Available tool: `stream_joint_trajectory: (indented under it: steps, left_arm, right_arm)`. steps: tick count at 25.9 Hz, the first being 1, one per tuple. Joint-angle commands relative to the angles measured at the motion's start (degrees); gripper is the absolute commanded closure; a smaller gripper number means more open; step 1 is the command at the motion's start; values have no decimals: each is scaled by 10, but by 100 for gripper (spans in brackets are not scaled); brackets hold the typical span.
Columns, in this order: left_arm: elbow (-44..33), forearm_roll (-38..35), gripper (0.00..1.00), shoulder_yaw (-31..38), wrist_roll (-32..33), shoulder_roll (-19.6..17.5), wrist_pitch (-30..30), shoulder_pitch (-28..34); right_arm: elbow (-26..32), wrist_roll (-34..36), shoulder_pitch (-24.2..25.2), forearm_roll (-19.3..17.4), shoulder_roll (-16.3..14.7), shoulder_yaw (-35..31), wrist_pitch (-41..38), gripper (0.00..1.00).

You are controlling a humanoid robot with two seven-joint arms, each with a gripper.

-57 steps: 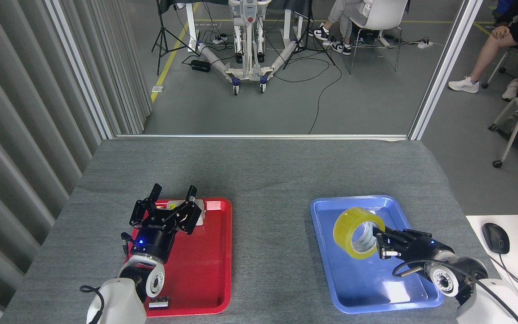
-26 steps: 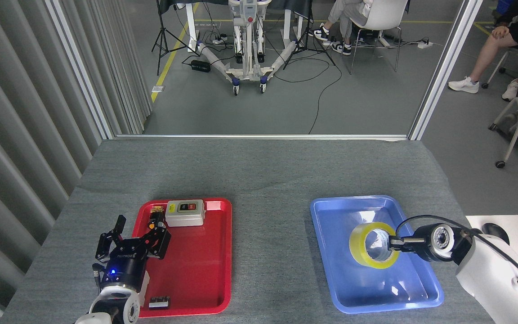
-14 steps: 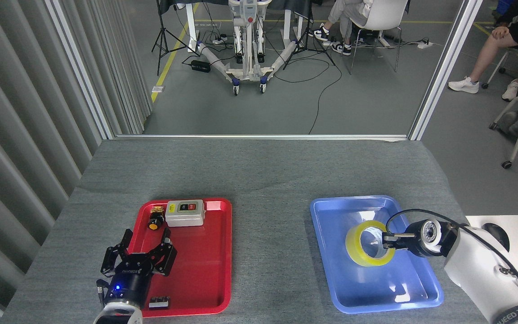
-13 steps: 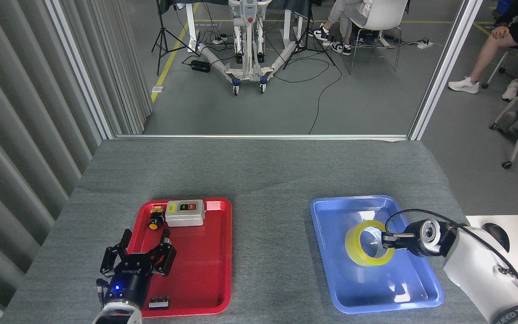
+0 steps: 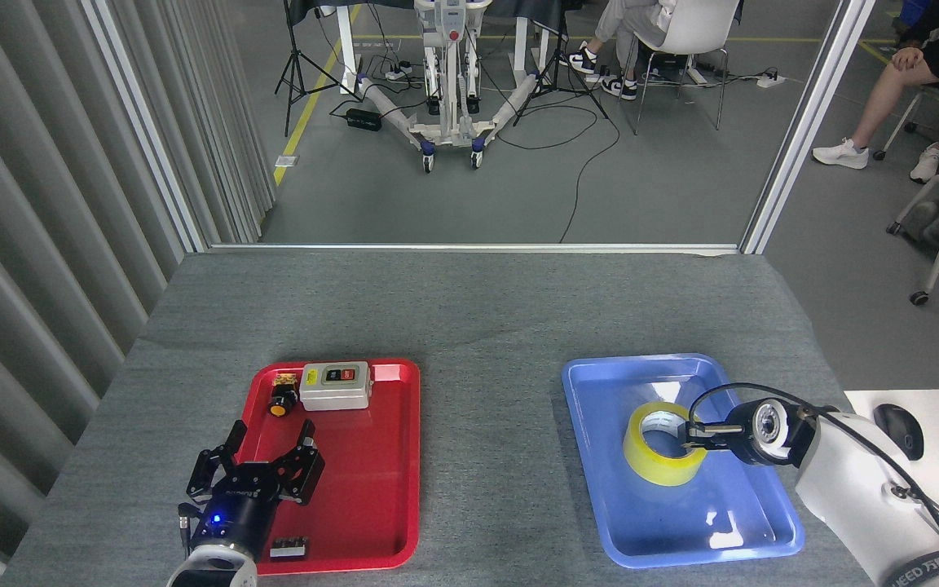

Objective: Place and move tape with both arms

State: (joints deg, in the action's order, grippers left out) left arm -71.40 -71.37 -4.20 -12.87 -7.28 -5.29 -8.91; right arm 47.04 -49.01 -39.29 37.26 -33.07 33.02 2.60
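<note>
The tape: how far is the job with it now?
Done: the tape lies inside the blue tray. In hand: the right pincer grips its rim. Left: letting go; the open left pincer over the red tray is empty.

Glossy plastic red tray [image 5: 372,522] and blue tray [image 5: 600,505] lie on the counter's [image 5: 478,326] matt grey cloth; the tape [image 5: 655,468] looks translucent and shiny.

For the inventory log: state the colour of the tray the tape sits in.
Blue. The tape lies in the blue tray, seen best in the head view.
</note>
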Motion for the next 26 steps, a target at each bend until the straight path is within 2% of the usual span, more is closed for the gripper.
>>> stream_joint_trajectory:
  steps: [1,4,7,9,10,12,16,21,23,26]
  left_arm:
    - [-7,0,0,0,7,-2,-5,-2]
    - [-19,2,0,1,7,-8,-19,-1]
    - [-24,3,0,1,13,-8,-17,1]
    - [-25,3,0,1,14,-8,-16,2]
    - [-25,3,0,1,13,-8,-16,3]
    - [-25,3,0,1,10,-8,-16,2]
    - [-25,3,0,1,9,-9,-19,4]
    - [-25,3,0,1,9,-9,-20,-3]
    - [-25,3,0,1,9,-10,-21,-6]
    - [-25,3,0,1,9,-9,-22,-16]
  right_arm:
    - [2,8,2,0,0,-1,-1,37]
    - [18,28,6,9,0,-3,-8,26]
    - [60,64,11,34,-2,-17,-11,17]
    - [67,93,24,54,-2,-38,-16,5]
    - [72,111,32,68,-2,-49,-22,4]
    - [88,148,46,105,-2,-72,-37,3]
    - [143,233,108,184,5,-143,-46,2]
    - [186,416,194,288,55,-225,-81,1]
    - [203,473,228,318,66,-258,-109,1]
    - [238,543,281,336,80,-302,-137,1]
